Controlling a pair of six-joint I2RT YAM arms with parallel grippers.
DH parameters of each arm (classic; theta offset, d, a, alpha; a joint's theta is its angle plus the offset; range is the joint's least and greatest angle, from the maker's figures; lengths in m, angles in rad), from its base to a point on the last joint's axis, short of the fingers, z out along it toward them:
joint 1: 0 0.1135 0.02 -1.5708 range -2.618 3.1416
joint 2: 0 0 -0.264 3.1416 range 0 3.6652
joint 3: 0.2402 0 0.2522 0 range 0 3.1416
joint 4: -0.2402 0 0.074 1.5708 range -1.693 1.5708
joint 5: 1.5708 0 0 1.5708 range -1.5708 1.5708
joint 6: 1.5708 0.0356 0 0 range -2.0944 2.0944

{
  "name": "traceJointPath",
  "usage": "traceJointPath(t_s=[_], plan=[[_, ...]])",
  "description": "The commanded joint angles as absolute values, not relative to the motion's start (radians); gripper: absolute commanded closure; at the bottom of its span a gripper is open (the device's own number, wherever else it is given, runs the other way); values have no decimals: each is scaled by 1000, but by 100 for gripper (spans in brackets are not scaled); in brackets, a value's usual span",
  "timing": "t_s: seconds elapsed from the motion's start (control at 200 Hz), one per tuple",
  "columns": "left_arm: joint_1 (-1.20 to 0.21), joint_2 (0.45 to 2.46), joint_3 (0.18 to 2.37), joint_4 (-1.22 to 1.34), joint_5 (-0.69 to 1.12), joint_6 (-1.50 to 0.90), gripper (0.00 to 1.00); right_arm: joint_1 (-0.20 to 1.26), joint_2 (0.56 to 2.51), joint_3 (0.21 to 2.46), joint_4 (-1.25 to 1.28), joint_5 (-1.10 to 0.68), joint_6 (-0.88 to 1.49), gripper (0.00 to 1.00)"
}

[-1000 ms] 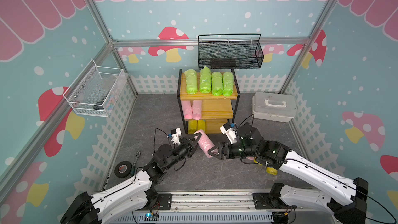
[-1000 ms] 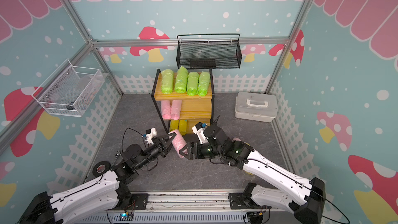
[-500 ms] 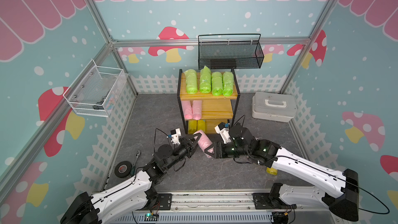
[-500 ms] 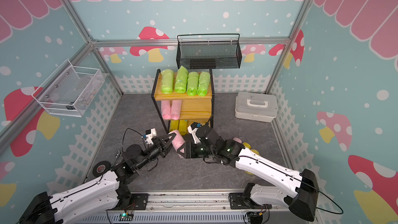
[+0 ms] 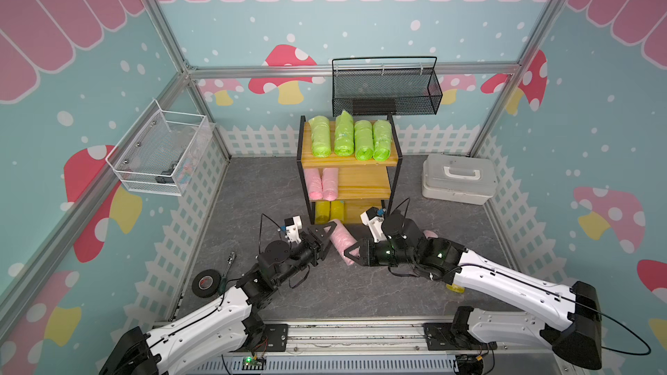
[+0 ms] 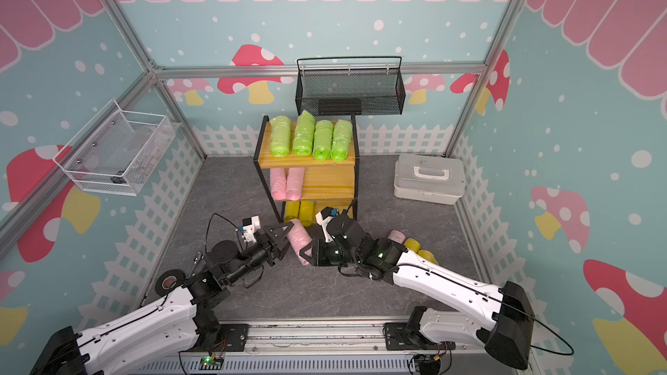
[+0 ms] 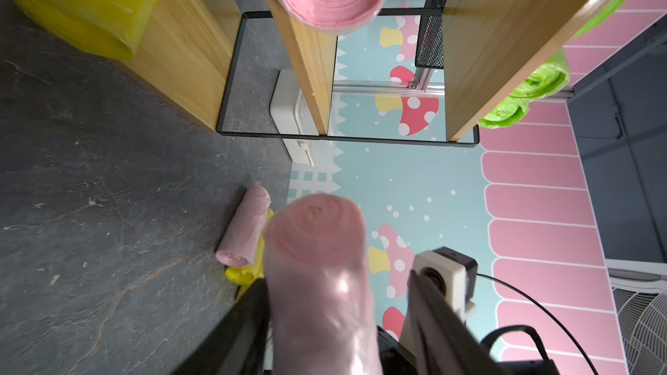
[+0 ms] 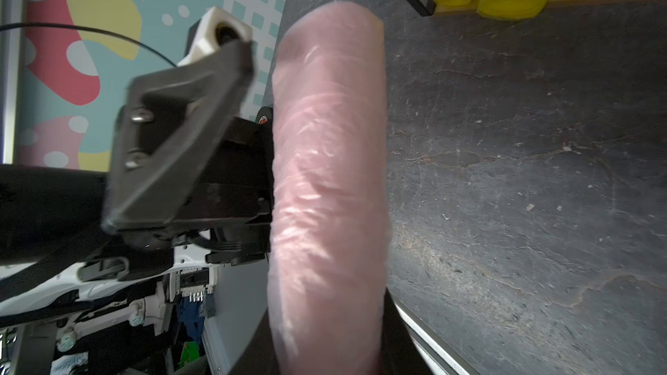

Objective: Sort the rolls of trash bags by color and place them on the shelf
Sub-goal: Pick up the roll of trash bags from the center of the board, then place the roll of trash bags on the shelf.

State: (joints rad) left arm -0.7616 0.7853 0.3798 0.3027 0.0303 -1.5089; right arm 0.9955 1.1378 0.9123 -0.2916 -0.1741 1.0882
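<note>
Floor centre, nearest the arm bases: both grippers meet at the held pink roll [image 5: 341, 239], which is up off the grey floor [image 5: 274, 193] with its free end toward the shelf.
- Left gripper [image 5: 327, 238] stands open around the roll's farther part. In the right wrist view one of its fingers [image 8: 173, 131] is clear of the plastic, with wall showing through the gap. The other is hidden behind the roll, so contact can't be judged.
- Right gripper [image 5: 349, 252] is clamped on the roll's near end. The roll runs out long from its jaws in the right wrist view.

Beside the right forearm: a loose pink roll [image 6: 396, 236] and two loose yellow rolls [image 6: 418, 250] lie on the floor, unsorted.

Beyond: the shelf [image 5: 364, 183].
- Bottom tier: two shelved yellow rolls [image 5: 328, 211].
- Middle tier: two shelved pink rolls [image 5: 321, 183] at its left, bare board beside them.
- Top tier: four green rolls [image 5: 348, 137].

Risks, as I judge them:
- The grip sits at one end of a soft, slick cylinder, so the free length may sag or slide out.
- The hidden left finger could drag the roll askew when that arm backs off.
- Going into the middle tier, the tip may catch the top board's edge or the black frame, or shove the shelved pink rolls.
</note>
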Motion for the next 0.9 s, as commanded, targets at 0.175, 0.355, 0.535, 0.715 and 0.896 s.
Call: traceJointPath(t_s=[0.175,0.355,0.535,0.715,0.896], plan=[[-756,548,579,-374,-204,-1220,10,971,1116,864,-39,-54,1166,100],[-756,439,517,-405,-221,-1236,11,925,1144,803,197,-23,1238,100],[-756,407,492,-420,-212,-1237,11,856,1198,779,377,-43,1312,100],[-756,416,499,-423,-203,-1215,11,778,1286,805,495,-98,1363,100],[-756,419,504,-434,-199,-1198,11,743,1371,849,556,-112,1390,100]])
